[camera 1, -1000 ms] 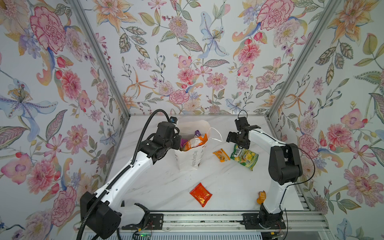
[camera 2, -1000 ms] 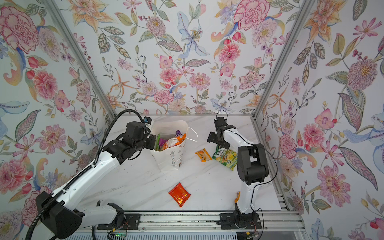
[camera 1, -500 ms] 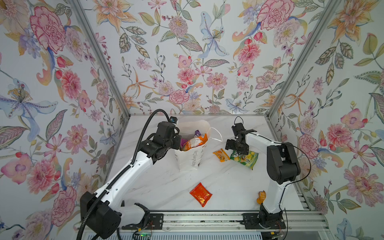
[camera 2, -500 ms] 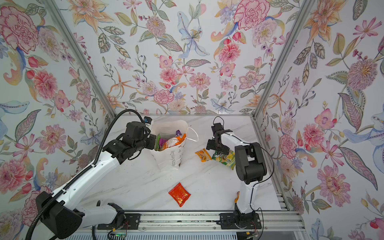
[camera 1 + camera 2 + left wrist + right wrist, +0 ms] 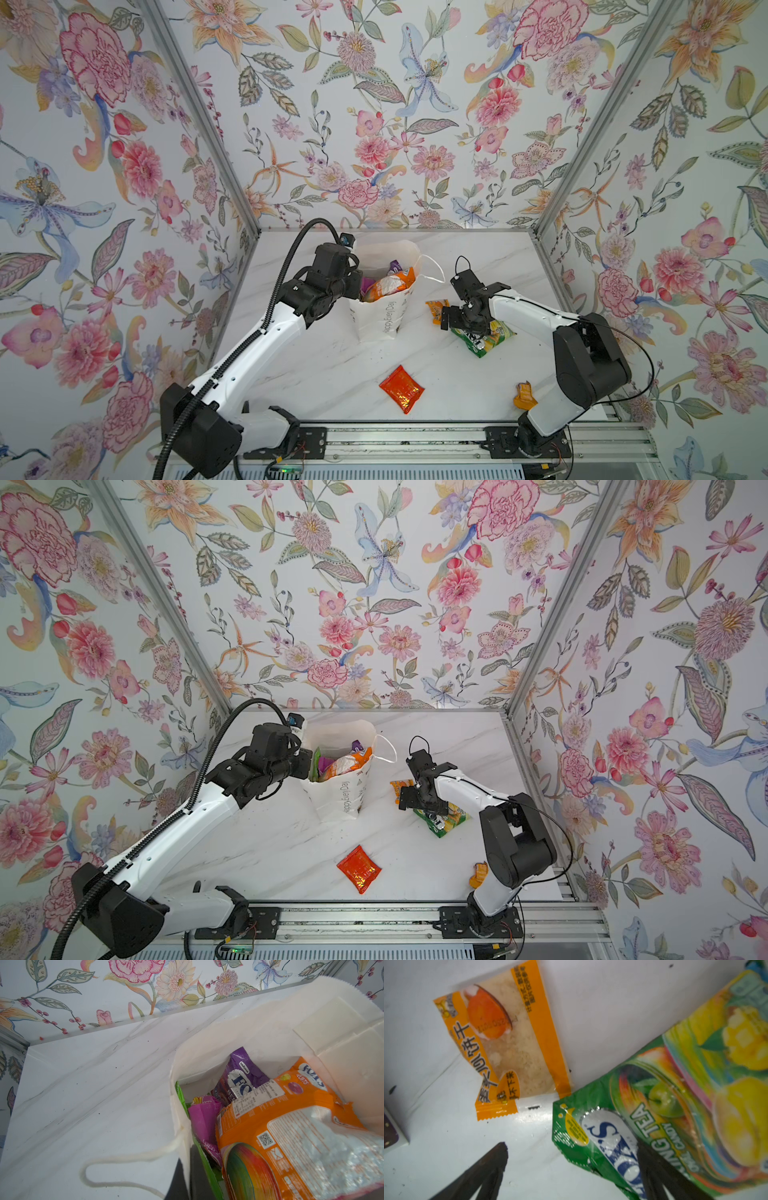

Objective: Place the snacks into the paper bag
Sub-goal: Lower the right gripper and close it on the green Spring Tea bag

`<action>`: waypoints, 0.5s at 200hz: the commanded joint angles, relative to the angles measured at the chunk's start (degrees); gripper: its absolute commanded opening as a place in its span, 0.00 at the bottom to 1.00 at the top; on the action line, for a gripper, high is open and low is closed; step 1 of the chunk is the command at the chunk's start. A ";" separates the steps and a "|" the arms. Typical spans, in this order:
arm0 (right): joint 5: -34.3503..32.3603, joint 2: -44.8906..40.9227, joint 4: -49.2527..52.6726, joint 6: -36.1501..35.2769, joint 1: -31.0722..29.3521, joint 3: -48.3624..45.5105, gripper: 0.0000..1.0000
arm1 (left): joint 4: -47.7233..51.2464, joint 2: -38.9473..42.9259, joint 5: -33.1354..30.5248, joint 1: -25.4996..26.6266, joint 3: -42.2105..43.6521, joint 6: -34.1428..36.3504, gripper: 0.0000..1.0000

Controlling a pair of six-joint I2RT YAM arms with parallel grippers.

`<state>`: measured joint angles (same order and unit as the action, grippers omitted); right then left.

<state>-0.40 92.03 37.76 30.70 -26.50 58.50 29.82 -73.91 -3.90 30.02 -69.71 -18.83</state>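
The white paper bag [image 5: 376, 322] [image 5: 340, 802] stands upright near the back middle, its mouth open. My left gripper [image 5: 355, 286] [image 5: 309, 764] [image 5: 188, 1159] is shut on the bag's left rim [image 5: 178, 1105]. Inside lie an orange FOX'S bag [image 5: 291, 1136], a purple packet [image 5: 243, 1074], a magenta packet [image 5: 204, 1120] and a green one [image 5: 204, 1161]. My right gripper [image 5: 463, 328] [image 5: 419, 808] [image 5: 572, 1147] is open just above the green FOX'S candy bag [image 5: 494, 338] [image 5: 446, 823] [image 5: 675, 1105], straddling its corner. A small orange sachet [image 5: 435, 309] [image 5: 400, 788] [image 5: 508, 1047] lies beside it.
A red-orange foil pack [image 5: 402, 388] [image 5: 358, 868] lies on the marble table toward the front middle. Another small orange sachet [image 5: 524, 395] [image 5: 478, 874] sits by the right arm's base. Floral walls close in the table on three sides.
My right gripper has come down and forward from beside the bag's handle to the green candy bag, staying open. The left arm has not moved.
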 commanded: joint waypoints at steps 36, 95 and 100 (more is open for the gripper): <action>-2.98 -8.52 6.14 -4.00 0.66 -2.19 0.89 | -4.00 1.18 -3.46 0.30 0.39 1.08 0.00; -13.91 -2.34 7.86 -5.87 -6.27 -1.09 0.83 | -4.13 1.14 -3.25 0.22 0.41 0.92 0.00; -14.87 -1.35 8.17 -6.04 -6.66 -0.74 0.83 | -4.16 1.14 -3.27 0.34 0.38 0.99 0.00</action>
<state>-7.35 86.91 42.74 26.22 -30.63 56.58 29.82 -73.91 -3.90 30.02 -69.71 -18.83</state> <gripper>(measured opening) 0.832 0.042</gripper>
